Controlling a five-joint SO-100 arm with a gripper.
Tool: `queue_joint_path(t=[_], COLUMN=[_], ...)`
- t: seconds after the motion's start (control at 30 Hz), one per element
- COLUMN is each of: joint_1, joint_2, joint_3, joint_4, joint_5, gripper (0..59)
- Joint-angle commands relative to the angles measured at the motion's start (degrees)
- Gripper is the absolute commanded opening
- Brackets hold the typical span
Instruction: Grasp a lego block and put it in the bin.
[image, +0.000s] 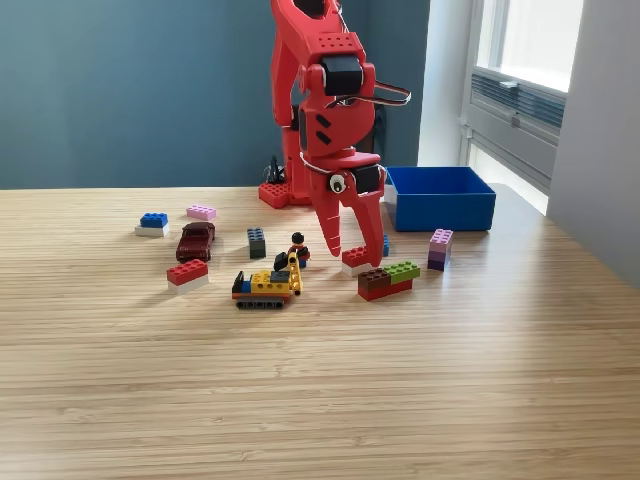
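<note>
- Nearest the camera, a small yellow tracked vehicle (266, 287) and a brown, green and red brick stack (388, 279) are seen in front of the gripper, both left untouched.
- The gripper (353, 250) is lowered with its jaws spread around a red lego block on a white plate (356, 258); the jaws are parted and nothing is clamped yet, a placement judged to prepare a grasp.
- A minifigure (298, 249) stands just to the exterior view's left of the gripper, close enough to be knocked.
- Further to that left, a dark red toy car (195, 241), a blue brick (153, 222) and a pink brick (201, 212) are scattered.
- The bin (440, 197) is set behind the gripper, toward the exterior view's right, beside the arm's base, so that a short swing is judged sufficient.
</note>
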Motion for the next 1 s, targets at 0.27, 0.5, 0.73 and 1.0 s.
queue_joint_path(t=[0.27, 0.5, 0.73, 1.0], joint_1=[-1.58, -0.62, -0.62, -0.97], joint_2=[1.23, -6.24, -9.14, -8.35], joint_3=[-2.02, -7.12, -9.49, -11.60], joint_4=[-1.05, 2.64, 4.22, 6.94], joint_5=[4.92, 7.29, 9.58, 16.61], gripper=[17.0, 8.3, 3.9, 0.0])
